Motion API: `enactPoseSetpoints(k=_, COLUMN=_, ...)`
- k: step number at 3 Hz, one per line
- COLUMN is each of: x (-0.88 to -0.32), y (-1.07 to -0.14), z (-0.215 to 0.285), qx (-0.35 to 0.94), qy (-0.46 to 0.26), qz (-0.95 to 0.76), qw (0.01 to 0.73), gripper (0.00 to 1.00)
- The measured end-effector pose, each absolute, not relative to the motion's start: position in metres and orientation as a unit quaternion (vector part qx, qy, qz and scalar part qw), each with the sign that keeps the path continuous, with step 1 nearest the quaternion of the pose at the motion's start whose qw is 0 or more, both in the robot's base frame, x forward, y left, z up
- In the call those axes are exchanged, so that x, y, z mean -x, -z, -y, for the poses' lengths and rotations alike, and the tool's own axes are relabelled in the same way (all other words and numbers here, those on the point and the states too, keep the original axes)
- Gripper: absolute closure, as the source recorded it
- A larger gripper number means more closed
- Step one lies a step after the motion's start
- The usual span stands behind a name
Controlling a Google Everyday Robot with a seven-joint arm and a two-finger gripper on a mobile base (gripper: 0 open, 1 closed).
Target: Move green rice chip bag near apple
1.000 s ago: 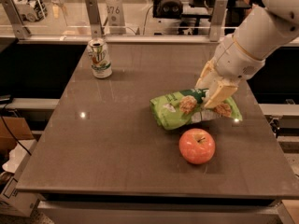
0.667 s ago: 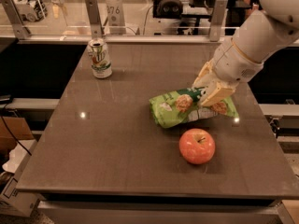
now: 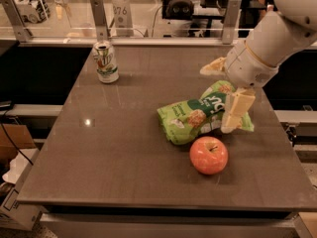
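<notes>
The green rice chip bag (image 3: 193,117) lies flat on the grey table (image 3: 114,148), its lower edge just above the apple. The orange-red apple (image 3: 209,154) stands on the table right in front of the bag, almost touching it. My gripper (image 3: 217,101) hangs over the bag's right end. It is open: one cream finger (image 3: 213,66) points left above the bag, the other (image 3: 237,110) reaches down across the bag's right edge. The bag's right end is partly hidden behind that lower finger.
A green-and-white soda can (image 3: 106,62) stands at the table's back left. A glass barrier with metal posts (image 3: 99,18) runs behind the table. The table's right edge (image 3: 292,152) lies close to the arm. A cardboard box (image 3: 15,148) sits on the floor at left.
The gripper's fingers have spread apart and let go of the bag. The bag has settled flat on the table just behind the apple.
</notes>
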State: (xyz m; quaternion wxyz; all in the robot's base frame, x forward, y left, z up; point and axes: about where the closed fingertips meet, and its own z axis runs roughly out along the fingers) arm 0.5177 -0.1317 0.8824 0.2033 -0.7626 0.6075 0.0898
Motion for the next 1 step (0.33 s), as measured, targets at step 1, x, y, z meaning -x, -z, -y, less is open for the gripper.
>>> enactPoseSetpoints(k=1, x=-0.5177, y=-0.8824, z=0.1316, qx=0.763, qy=-0.090, qz=-0.607, qw=0.203, gripper=0.00)
